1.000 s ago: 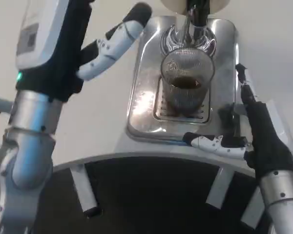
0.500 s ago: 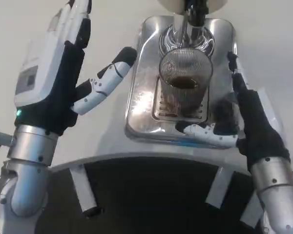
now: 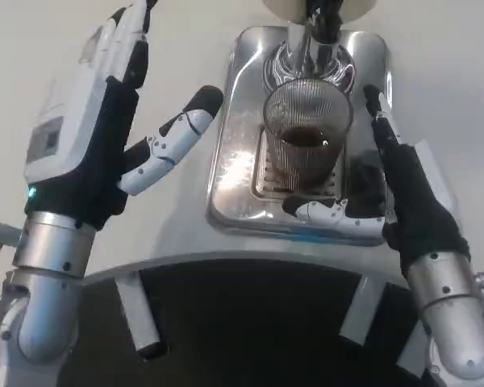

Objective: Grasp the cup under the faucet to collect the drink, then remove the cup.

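Note:
A ribbed clear cup with dark drink in its lower part stands on the drip grate of the steel tray, right under the faucet. My right hand is open just right of the cup, fingers pointing up along its side and thumb stretched left across the tray front below the cup; I see no contact with the glass. My left hand is raised and open left of the tray, fingers spread, thumb reaching toward the tray's left edge.
The steel tray sits on the white table, whose curved front edge runs just below it. Below that edge are dark floor and white frame struts. A pale round base shows at the top behind the faucet.
My right hand has moved left and a little up, closing in on the cup's right side. My left hand has lowered, with its fingers now extended upward. The cup stays put.

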You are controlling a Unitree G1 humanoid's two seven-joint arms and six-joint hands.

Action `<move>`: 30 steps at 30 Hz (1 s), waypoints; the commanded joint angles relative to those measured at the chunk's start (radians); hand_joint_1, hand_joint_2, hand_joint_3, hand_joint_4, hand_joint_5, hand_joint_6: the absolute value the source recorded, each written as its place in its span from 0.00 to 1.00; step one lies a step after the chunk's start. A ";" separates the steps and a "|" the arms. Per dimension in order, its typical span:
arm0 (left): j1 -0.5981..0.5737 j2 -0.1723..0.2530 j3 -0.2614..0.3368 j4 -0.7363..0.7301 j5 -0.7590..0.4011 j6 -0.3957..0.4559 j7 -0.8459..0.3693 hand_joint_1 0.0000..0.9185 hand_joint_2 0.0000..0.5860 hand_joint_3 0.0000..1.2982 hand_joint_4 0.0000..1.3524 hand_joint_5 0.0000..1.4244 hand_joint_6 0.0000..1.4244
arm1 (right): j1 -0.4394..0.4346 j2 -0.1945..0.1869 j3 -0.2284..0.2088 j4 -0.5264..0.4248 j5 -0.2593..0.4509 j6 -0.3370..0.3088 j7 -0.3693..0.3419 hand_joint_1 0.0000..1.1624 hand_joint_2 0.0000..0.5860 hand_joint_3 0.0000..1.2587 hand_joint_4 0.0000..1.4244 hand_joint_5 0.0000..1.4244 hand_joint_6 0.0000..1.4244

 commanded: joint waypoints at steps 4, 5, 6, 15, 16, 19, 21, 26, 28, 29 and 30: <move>0.009 0.008 0.006 0.021 -0.014 -0.013 0.013 0.00 0.40 0.00 0.00 0.00 0.00 | -0.025 0.036 0.032 0.046 0.002 -0.035 -0.042 0.93 0.19 0.00 0.00 0.01 0.09; 0.012 0.009 0.007 0.021 -0.014 -0.014 0.014 0.00 0.40 0.00 0.00 0.00 0.00 | -0.029 0.039 0.036 0.052 0.002 -0.036 -0.047 0.93 0.19 0.00 0.00 0.01 0.09; 0.013 0.010 0.008 0.022 -0.015 -0.015 0.015 0.00 0.40 0.00 0.00 0.00 0.00 | -0.034 0.042 0.039 0.060 0.002 -0.038 -0.052 0.93 0.19 0.00 0.00 0.01 0.09; 0.042 0.013 0.027 -0.005 -0.022 -0.009 0.010 0.00 0.40 0.00 0.00 0.00 0.00 | -0.056 0.068 0.055 0.115 -0.004 -0.058 -0.102 0.90 0.22 0.00 0.00 0.02 0.10; 0.044 0.014 0.029 -0.008 -0.023 -0.008 0.009 0.00 0.40 0.00 0.00 0.00 0.00 | -0.055 0.071 0.057 0.118 -0.006 -0.061 -0.109 0.90 0.22 0.00 0.00 0.02 0.10; 0.051 0.015 0.032 -0.016 -0.024 -0.007 0.008 0.00 0.40 0.00 0.00 0.00 0.00 | -0.058 0.073 0.062 0.132 -0.006 -0.071 -0.123 0.90 0.22 0.00 0.00 0.02 0.10; 0.055 0.016 0.035 -0.021 -0.025 -0.005 0.007 0.00 0.40 0.00 0.00 0.00 0.00 | -0.070 0.078 0.063 0.152 0.001 -0.080 -0.128 0.90 0.22 0.00 0.00 0.02 0.10; 0.063 0.014 0.037 -0.035 -0.022 0.001 0.004 0.00 0.40 0.00 0.00 0.00 0.00 | -0.099 0.086 0.061 0.191 0.010 -0.101 -0.135 0.89 0.22 0.01 0.01 0.03 0.11; 0.067 0.011 0.037 -0.041 -0.020 0.005 0.003 0.00 0.41 0.00 0.00 0.00 0.00 | -0.104 0.085 0.055 0.201 0.016 -0.108 -0.136 0.89 0.22 0.01 0.01 0.03 0.11; 0.068 0.011 0.037 -0.043 -0.019 0.007 0.003 0.00 0.41 0.00 0.00 0.00 0.00 | -0.106 0.083 0.052 0.205 0.018 -0.113 -0.136 0.89 0.23 0.01 0.01 0.03 0.11; 0.069 0.010 0.037 -0.045 -0.018 0.009 0.002 0.00 0.41 0.00 0.00 0.00 0.00 | -0.108 0.081 0.049 0.211 0.021 -0.118 -0.135 0.89 0.23 0.01 0.01 0.03 0.11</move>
